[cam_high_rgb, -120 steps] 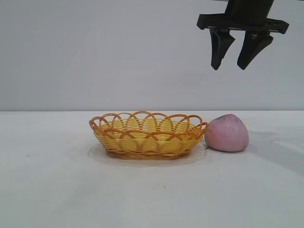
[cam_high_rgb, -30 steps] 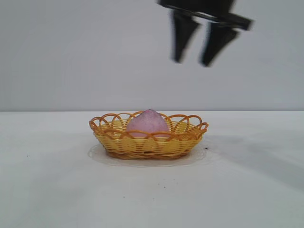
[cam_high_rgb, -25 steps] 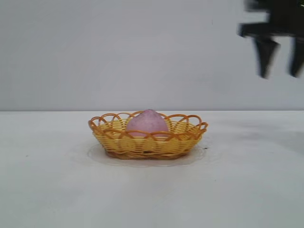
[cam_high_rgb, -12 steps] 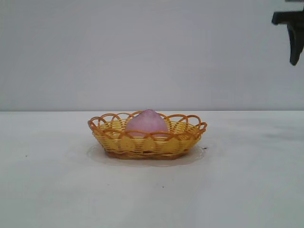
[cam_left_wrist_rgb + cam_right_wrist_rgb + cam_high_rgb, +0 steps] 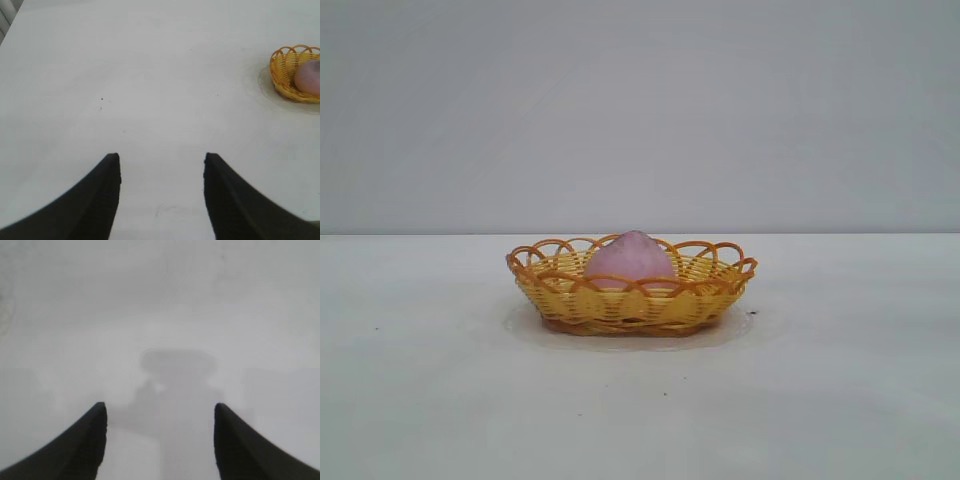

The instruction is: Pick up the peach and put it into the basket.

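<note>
Pink peach [image 5: 629, 260] in basket [image 5: 632, 305], end effectors away

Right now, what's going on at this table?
Nothing is being handled. The peach sits inside the basket on the table. The left gripper hangs open over bare table off to one side of the basket. The right gripper is open too, holding nothing.

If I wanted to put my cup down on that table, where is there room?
Nearly everywhere. The table is bare left of the basket, right of it, and in front of it toward the camera. The only taken spot is the basket, filled by the peach. The left gripper hangs open over bare tabletop.
</note>
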